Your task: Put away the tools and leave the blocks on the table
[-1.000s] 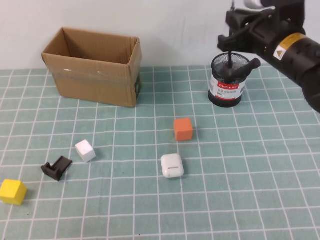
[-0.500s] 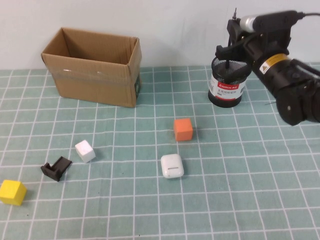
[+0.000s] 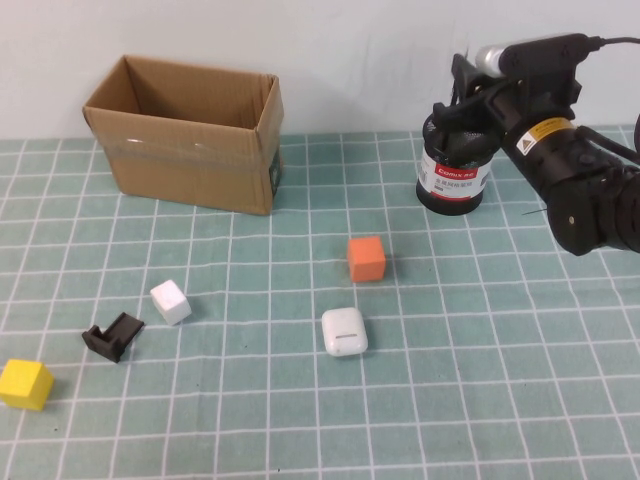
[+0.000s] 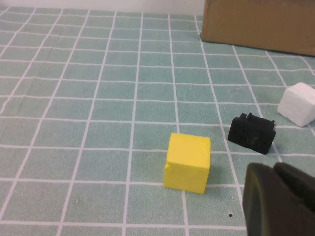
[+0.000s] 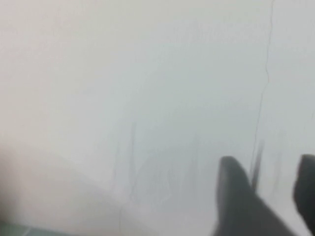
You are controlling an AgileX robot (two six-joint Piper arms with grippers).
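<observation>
My right gripper (image 3: 458, 100) hangs at the rim of a black mesh pen cup (image 3: 453, 182) at the back right of the teal mat (image 3: 500, 380). In the right wrist view its fingers (image 5: 236, 191) stand apart before the pale wall, with only a thin dark line between them. No pliers, scissors or screwdrivers show clearly anywhere. The orange cube (image 3: 366, 258) sits mid-table, the white cube (image 3: 171, 301) left of centre, the yellow cube (image 3: 25, 384) at the near left. My left gripper (image 4: 273, 170) is shut and empty, close to the yellow cube (image 4: 187, 162); it is outside the high view.
An open cardboard box (image 3: 185, 135) stands at the back left and shows in the left wrist view (image 4: 256, 24). A white earbud case (image 3: 344, 332) lies near the centre. A small black bracket (image 3: 112, 336) lies beside the white cube (image 4: 297, 103), and shows in the left wrist view (image 4: 252, 133).
My right gripper has come down over the mesh cup. The thin black tool that hung from it a second ago now shows only as a thin dark line between its fingers. The blocks, case and bracket have not moved.
</observation>
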